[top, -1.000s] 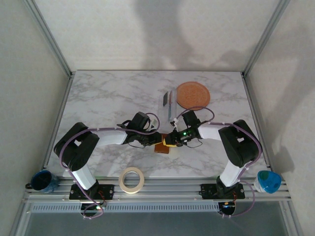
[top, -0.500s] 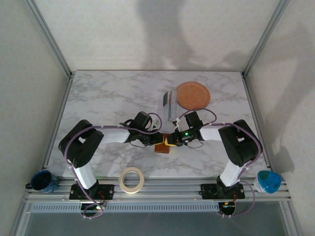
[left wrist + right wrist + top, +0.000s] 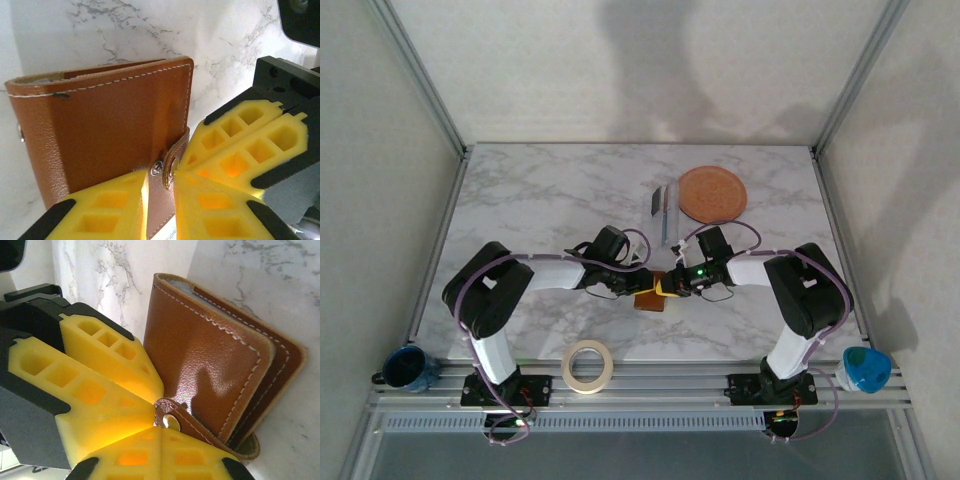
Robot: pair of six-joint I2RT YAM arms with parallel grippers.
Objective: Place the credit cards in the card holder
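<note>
The brown leather folding card holder [image 3: 650, 299] lies closed at the marble table's [image 3: 540, 200] near middle. The left gripper [image 3: 160, 180] is slightly open beside its strap tab [image 3: 175, 152] (right by the snap). The right gripper [image 3: 160, 437] is shut on the tab. Pull the tab off steadily.

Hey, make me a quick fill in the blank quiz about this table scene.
1. The card holder is made of ___ leather.
2. The right gripper pinches its ___ tab.
3. The orange plate is ___ in shape.
4. The tape roll lies nearer the ___ arm's base.
Missing: brown; strap; round; left.
</note>
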